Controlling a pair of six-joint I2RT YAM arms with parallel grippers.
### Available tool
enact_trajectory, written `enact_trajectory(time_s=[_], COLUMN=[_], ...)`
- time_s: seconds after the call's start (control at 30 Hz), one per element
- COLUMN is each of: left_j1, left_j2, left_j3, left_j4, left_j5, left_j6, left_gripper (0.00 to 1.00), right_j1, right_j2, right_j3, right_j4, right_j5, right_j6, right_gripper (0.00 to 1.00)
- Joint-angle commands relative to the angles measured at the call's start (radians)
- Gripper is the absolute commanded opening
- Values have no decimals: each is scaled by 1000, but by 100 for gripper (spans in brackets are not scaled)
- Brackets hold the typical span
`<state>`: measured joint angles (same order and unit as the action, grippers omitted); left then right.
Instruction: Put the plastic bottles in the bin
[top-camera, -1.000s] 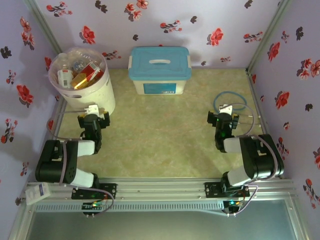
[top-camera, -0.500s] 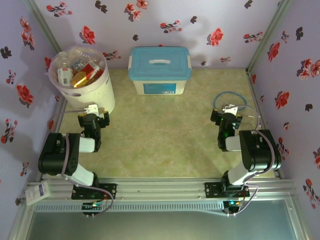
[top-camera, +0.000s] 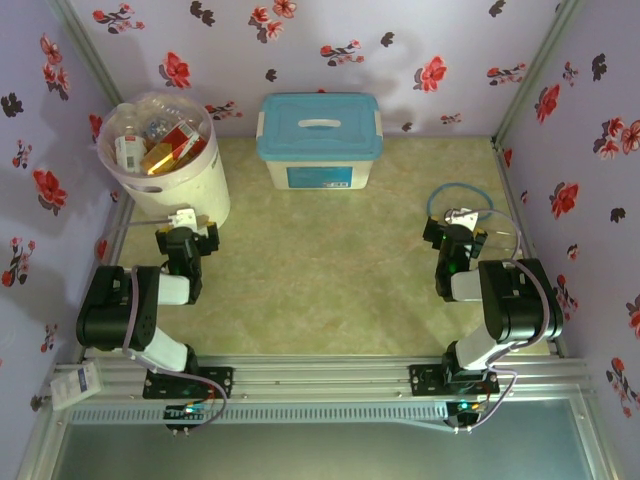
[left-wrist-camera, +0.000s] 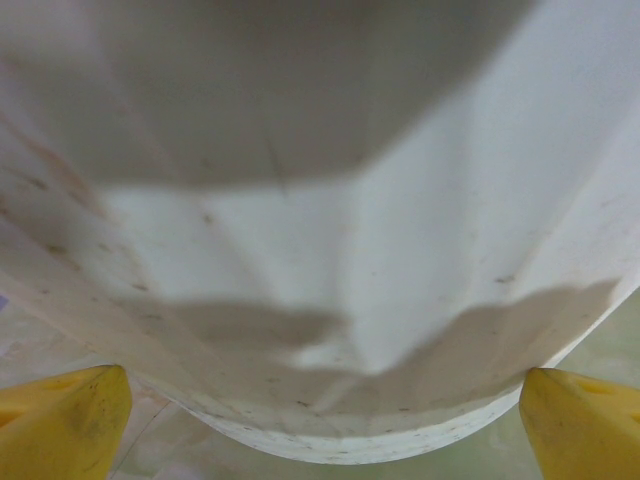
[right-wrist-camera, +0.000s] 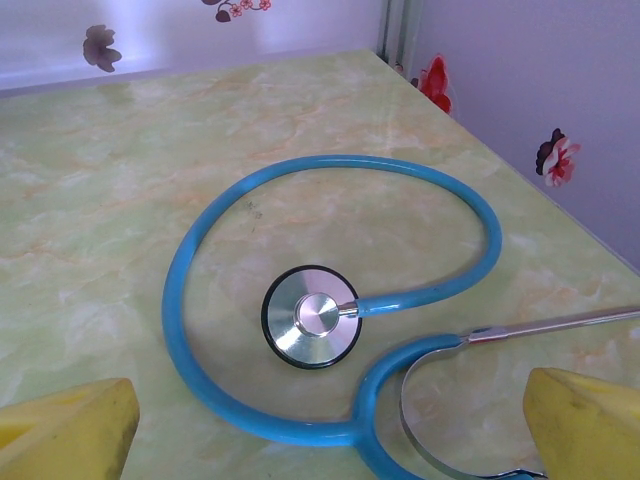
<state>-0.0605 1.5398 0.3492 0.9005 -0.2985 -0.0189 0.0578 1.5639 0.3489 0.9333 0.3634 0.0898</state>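
Observation:
The bin, a round white bucket with a pinkish liner, stands in the back left corner. Several plastic bottles with red, white and amber labels lie inside it. My left gripper sits low just in front of the bin, open and empty. In the left wrist view the bin's white wall is very close, between my yellow fingertips. My right gripper rests at the right side, open and empty, its yellow fingertips wide apart either side of a stethoscope.
A white box with a light-blue lid stands at the back centre. A blue stethoscope lies on the table by the right wall, its metal chest piece just ahead of my right gripper. Flowered walls enclose three sides.
Both arms have folded back slightly: the right gripper has shifted a little right and toward the stethoscope, and the left arm's elbow has drawn in. Both grippers stay open.

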Motion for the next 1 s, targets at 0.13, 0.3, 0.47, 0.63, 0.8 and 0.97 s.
enact_trajectory(time_s=[0.13, 0.3, 0.47, 0.63, 0.8, 0.97], left_j1=[10, 10, 10, 10, 12, 13], left_j2=[13, 12, 11, 12, 13, 12], left_j3=[28, 28, 29, 30, 30, 30], left_j4=[35, 35, 34, 32, 32, 32], left_j5=[7, 8, 8, 7, 7, 7], left_j6=[0, -1, 0, -1, -1, -1], left_gripper=[100, 100, 100, 100, 100, 100], right_j1=[-1, -3, -2, -3, -2, -3], right_j2=[-3, -2, -1, -2, 1, -2], right_j3=[19, 19, 18, 20, 27, 24], right_j4=[-8, -8, -9, -8, -21, -18], right_j5=[25, 25, 25, 25, 23, 22], right_j6=[20, 21, 20, 21, 22, 22], right_gripper=[99, 99, 99, 99, 99, 99])
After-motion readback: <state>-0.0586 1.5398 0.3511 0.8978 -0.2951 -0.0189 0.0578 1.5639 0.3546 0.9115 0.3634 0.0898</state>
